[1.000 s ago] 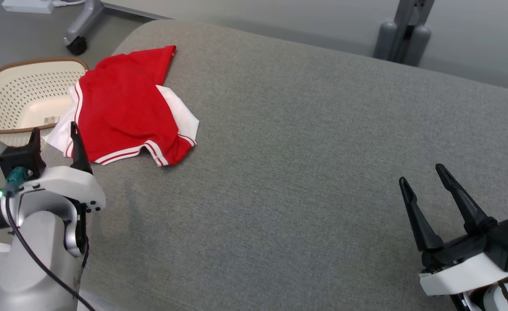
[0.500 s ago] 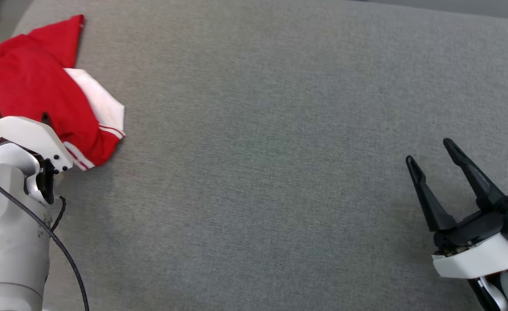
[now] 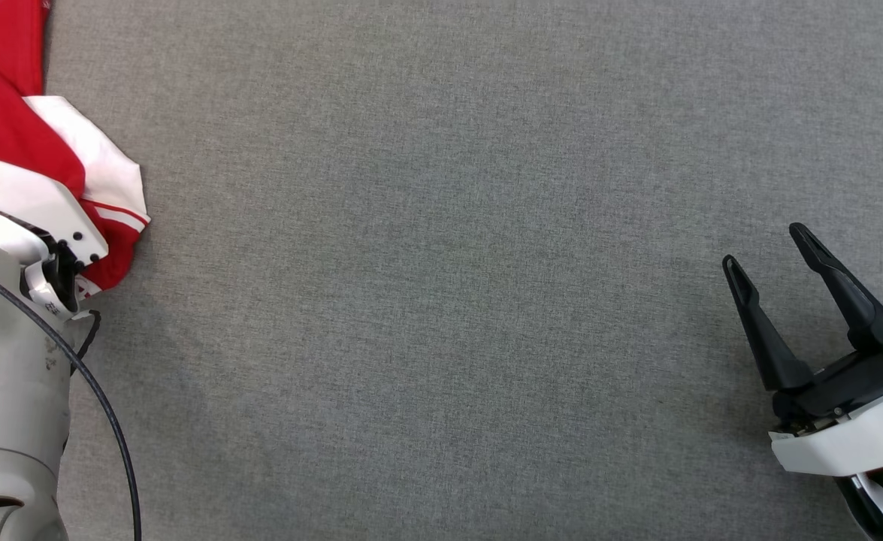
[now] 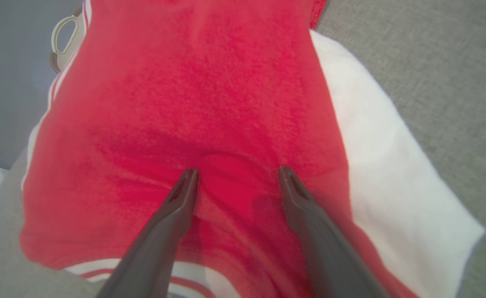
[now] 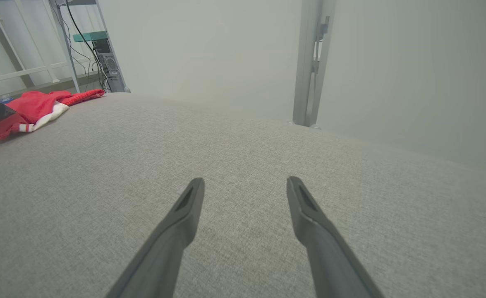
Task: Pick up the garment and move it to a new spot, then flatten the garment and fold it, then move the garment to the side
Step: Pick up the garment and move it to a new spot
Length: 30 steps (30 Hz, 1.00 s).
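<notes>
Grey fabric surface [image 3: 441, 300] holds garment [image 4: 209, 103] beneath spread left tool [image 4: 238, 170].

The left forearm [image 3: 5, 391] is a smooth, pale grey tube with a thin black cable [image 3: 129, 481] running along it. Its white wrist cover [image 3: 35, 203] carries small dark screws. The right gripper [image 3: 764, 246] has two long, black, tapering fingers [image 3: 760, 330] on a black base above a white shell [image 3: 839, 447].
</notes>
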### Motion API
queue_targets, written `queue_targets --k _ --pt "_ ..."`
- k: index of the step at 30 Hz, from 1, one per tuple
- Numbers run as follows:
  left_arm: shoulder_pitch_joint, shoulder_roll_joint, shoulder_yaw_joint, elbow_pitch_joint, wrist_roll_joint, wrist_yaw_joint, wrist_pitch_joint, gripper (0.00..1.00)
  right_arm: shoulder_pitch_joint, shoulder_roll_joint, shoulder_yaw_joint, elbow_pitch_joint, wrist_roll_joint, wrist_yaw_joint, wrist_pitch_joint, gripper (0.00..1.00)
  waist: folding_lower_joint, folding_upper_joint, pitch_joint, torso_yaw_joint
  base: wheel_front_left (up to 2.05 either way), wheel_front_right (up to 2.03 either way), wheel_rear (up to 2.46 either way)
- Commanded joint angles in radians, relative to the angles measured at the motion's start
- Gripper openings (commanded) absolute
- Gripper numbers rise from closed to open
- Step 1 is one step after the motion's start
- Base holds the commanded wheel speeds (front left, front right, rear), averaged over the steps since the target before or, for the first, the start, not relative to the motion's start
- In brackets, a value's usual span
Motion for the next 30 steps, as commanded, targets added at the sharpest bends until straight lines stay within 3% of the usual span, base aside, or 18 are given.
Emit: queue_targets --k 1,2,3,4,13,16,24,30 --pt "0.013 -0.011 -0.005 0.021 -0.002 0.005 0.015 1.00 -0.015 -0.007 -0.002 -0.004 0.006 0.000 -0.002 1.00 0.0000 0.0000 0.004 0.000 0.00 0.00 0.00" --pt "0.012 -0.016 -0.005 0.024 -0.005 0.003 0.019 1.00 -0.014 -0.008 -0.004 -0.004 0.006 0.000 -0.002 1.00 0.0000 0.0000 0.006 0.000 0.00 0.00 0.00" --pt "0.009 -0.023 -0.004 0.028 -0.011 -0.005 0.027 0.87 -0.014 -0.009 -0.006 -0.003 0.006 0.000 -0.002 1.00 0.0000 0.0000 0.007 0.001 0.00 0.00 0.00" --pt "0.006 -0.028 -0.001 0.030 -0.018 -0.011 0.029 0.00 -0.013 -0.008 -0.007 -0.002 0.005 0.000 -0.002 1.00 0.0000 0.0000 0.008 0.002 0.00 0.00 0.00" --pt "-0.009 -0.014 -0.003 -0.003 -0.029 -0.014 -0.077 0.00 -0.007 0.012 0.004 0.030 -0.008 0.000 -0.002 1.00 0.0000 0.0000 -0.044 0.015 0.00 0.00 0.00" --pt "-0.003 -0.011 0.007 -0.024 -0.041 -0.039 -0.140 0.00 -0.004 0.033 -0.007 0.046 -0.014 0.000 -0.001 1.00 0.0000 0.0000 -0.074 0.019 0.00 0.00 0.00" --pt "-0.010 -0.022 -0.063 -0.087 0.000 -0.170 -0.324 0.00 0.024 0.099 0.006 0.101 -0.028 0.000 -0.002 1.00 0.0000 0.0000 -0.192 0.024 0.00 0.00 0.00" --pt "-0.041 -0.079 -0.116 -0.127 0.011 -0.258 -0.399 0.00 0.034 0.163 -0.007 0.145 -0.036 0.000 -0.002 1.00 0.0000 0.0000 -0.291 0.009 0.00 0.00 0.00"
